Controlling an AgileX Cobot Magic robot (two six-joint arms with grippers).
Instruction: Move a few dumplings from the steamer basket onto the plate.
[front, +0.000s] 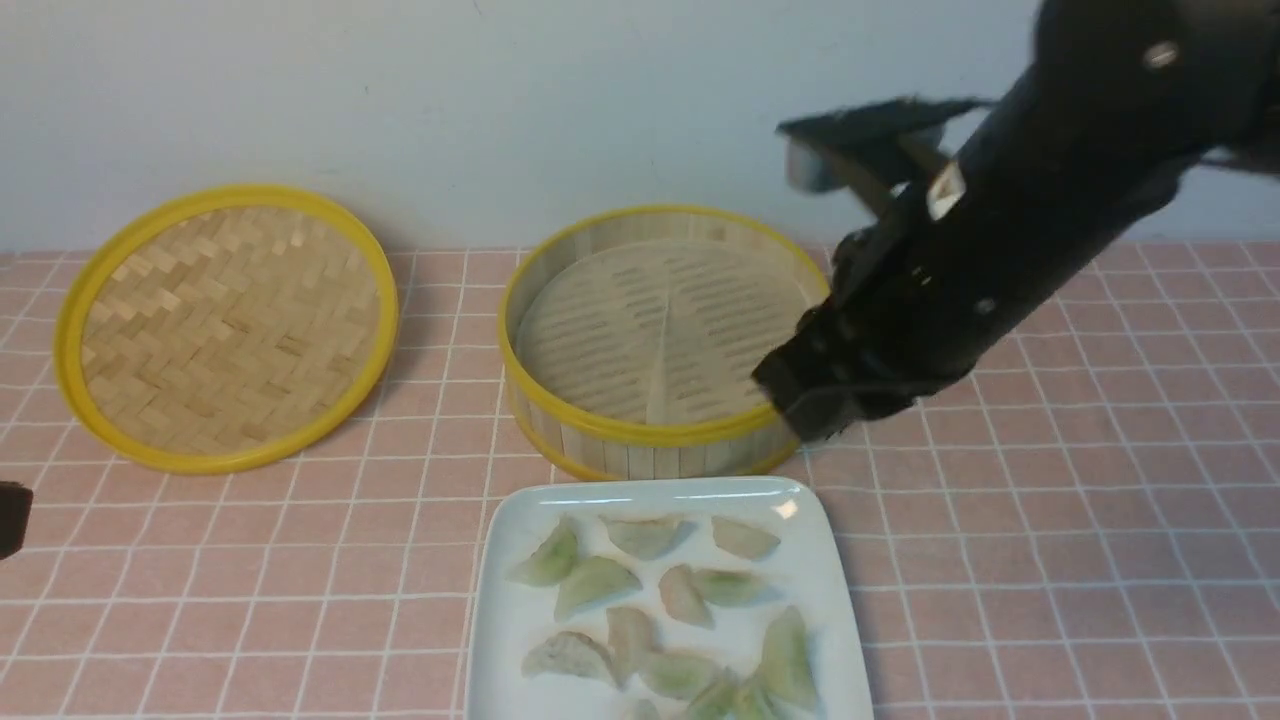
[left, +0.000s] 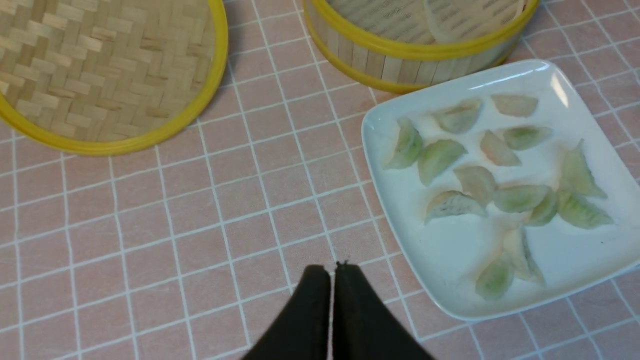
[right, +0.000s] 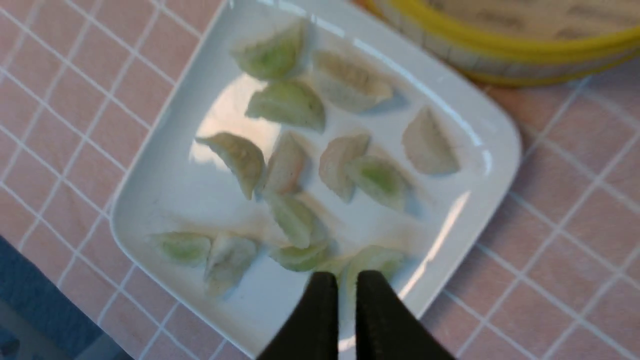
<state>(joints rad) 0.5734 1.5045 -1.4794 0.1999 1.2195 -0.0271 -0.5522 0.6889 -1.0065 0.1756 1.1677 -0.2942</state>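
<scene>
Pink tiled surface (front: 250, 560) | plate (front: 520, 690): dumplings (front: 595, 583) | steamer basket (front: 655, 460): perforated liner (front: 600, 330)

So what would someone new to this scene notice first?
Probably the big black right arm, slanting in from the right in front of the steamer basket. Then the white plate nearer the robot, scattered with pale green dumplings, and the yellow-rimmed woven lid on the left.

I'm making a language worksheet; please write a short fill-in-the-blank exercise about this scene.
The dumplings lie on the white ____.
The steamer basket has rims coloured ____.
The woven-bamboo lid is on the robot's ____ side of the basket.
The surface under the plate is covered in pink ____.

Missing words: plate; yellow; left; tiles.
</scene>
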